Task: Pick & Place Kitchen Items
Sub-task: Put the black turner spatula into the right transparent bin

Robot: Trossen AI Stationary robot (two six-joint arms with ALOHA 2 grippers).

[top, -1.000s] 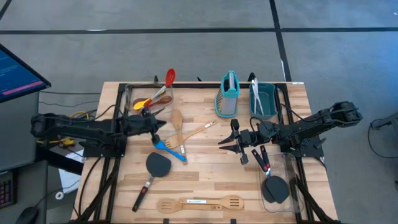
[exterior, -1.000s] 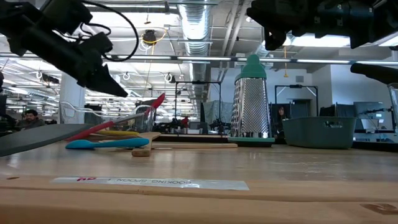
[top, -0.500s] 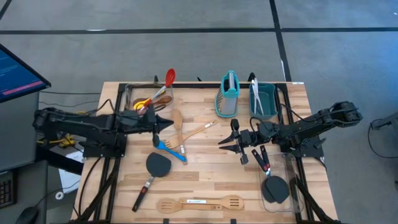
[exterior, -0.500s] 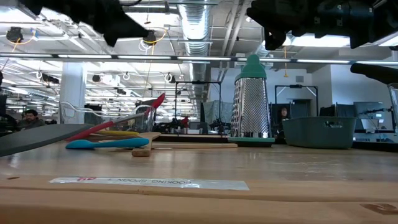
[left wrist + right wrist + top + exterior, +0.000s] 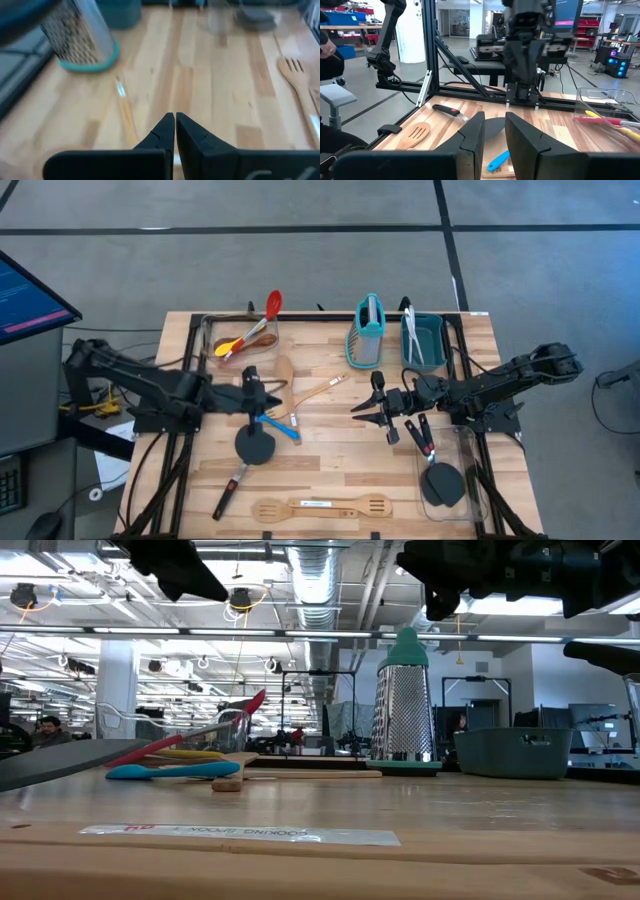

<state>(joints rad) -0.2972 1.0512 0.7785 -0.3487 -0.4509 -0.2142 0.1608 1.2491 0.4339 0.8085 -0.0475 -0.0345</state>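
Landmark: teal-topped metal box grater (image 5: 366,333), upright at the far middle of the light wooden slat table (image 5: 330,450).
Left gripper (image 5: 252,395): fingers pressed together, nothing between them; hovering to the near left of the grater, above the blue spoon (image 5: 272,421) and just beyond the round head of the black spatula with a red-and-black handle (image 5: 247,460).
Right gripper (image 5: 370,412): narrow gap between the fingers, nothing seen in the gap; near side of the grater, slightly right, above bare table.
Clear see-through container, left (image 5: 228,337): far left of the grater; red spoon (image 5: 268,311) and yellow spoon (image 5: 229,345) leaning out of it.
Teal rectangular bin (image 5: 425,340): just right of the grater; light-coloured utensils inside, type not resolved.
Plain wooden spoon (image 5: 285,380): near left of the grater, beside the left gripper.
Wooden fork-ended utensil (image 5: 320,392): between the grater and the blue spoon, lying aslant.
Wooden slotted spatula and slotted spoon pair (image 5: 320,506): near table edge, well apart from the grater, lying end to end.
Writing: white strip label (image 5: 245,833) on the wooden pair; low view gives "COOKING SPOON", reversed and partly blurred; remaining text unreadable.
Clear container, right (image 5: 447,480): near right of the grater; second black spatula head (image 5: 442,484) inside.
Red-and-black handle (image 5: 424,438): between right gripper and right container.
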